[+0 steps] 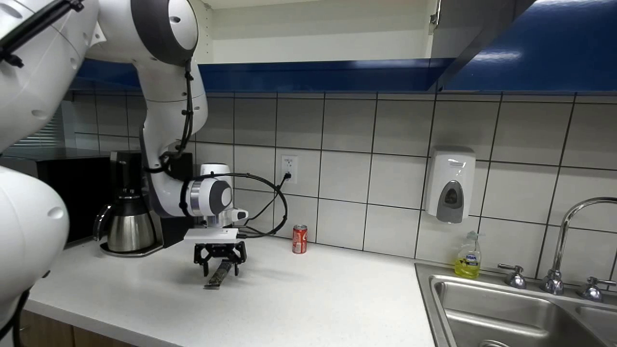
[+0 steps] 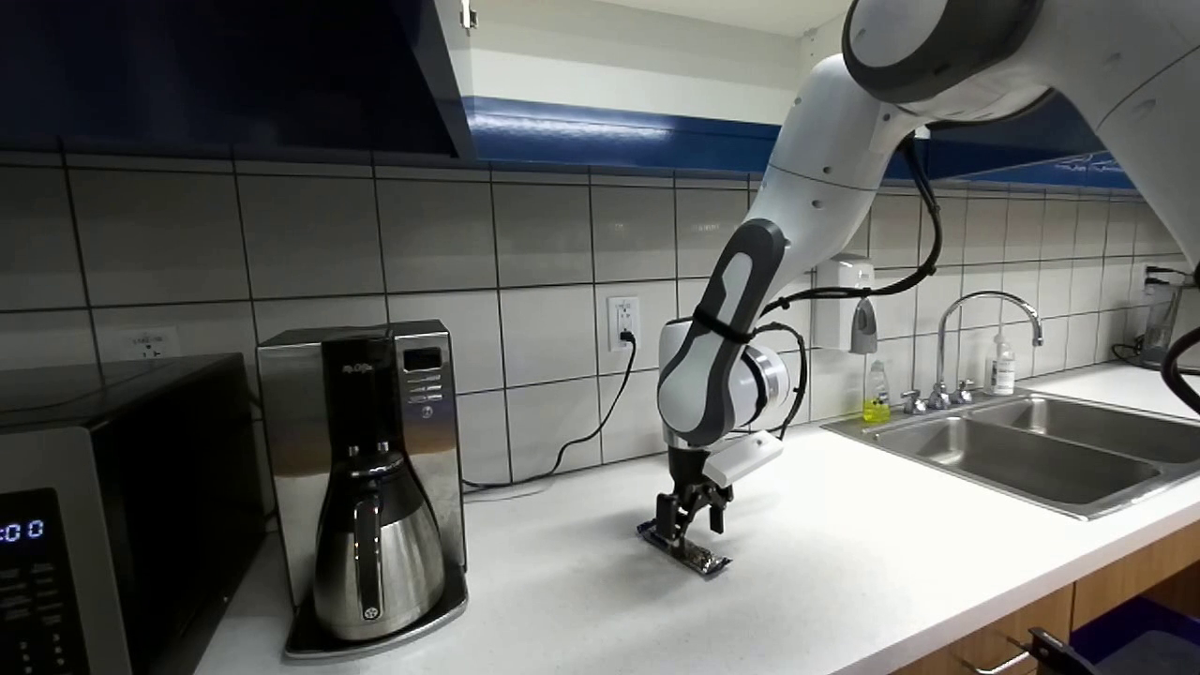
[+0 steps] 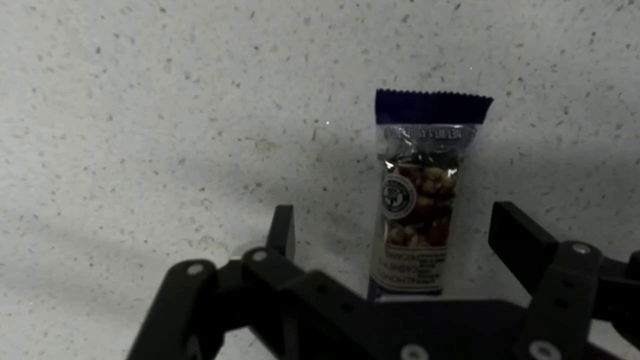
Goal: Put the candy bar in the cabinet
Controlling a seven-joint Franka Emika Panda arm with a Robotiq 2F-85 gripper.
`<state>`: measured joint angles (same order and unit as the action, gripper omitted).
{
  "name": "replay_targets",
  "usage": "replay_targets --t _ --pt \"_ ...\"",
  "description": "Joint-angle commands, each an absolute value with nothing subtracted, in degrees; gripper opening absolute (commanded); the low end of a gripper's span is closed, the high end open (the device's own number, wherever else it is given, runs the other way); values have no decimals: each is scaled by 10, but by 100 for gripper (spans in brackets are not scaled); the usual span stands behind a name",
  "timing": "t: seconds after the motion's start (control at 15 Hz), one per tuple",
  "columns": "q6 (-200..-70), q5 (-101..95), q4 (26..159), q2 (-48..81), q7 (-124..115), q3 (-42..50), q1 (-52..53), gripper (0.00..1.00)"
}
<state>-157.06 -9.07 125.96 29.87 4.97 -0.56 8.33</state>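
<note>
Before lifting the nut bar [image 3: 419,210], between front and back edges of the worktop [image 1: 332,299], center the wide-apart gripper [image 3: 392,220] and squeeze softly.

Red can [image 1: 299,239] upright on white counter [image 1: 308,299], near tiled wall [image 1: 344,173]. Steel carafe [image 2: 403,562] in coffee maker [image 2: 431,450], microwave [image 2: 178,487] beside. Soap dispenser [image 1: 451,185] wall-mounted. Yellow soap bottle [image 1: 467,262] at sink rim [image 1: 427,289].

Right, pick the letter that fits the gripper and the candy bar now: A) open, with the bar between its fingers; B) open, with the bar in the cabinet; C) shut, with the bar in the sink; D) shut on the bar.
A: in the wrist view, counter shows between the candy bar and both fingers of the gripper.
</note>
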Motion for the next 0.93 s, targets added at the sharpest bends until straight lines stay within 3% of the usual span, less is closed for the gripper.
replay_targets --t 0.0,0.27,0.4,0.53,0.87 --pt "-1565 -104 1233 317 28 2 94 100" --pt "-1565 -103 1221 327 27 2 97 100" --pt "-1564 -102 1217 330 27 2 97 74" --pt "-1564 -102 1214 332 28 3 96 56" --pt "-1563 -99 1210 336 30 0 95 19"
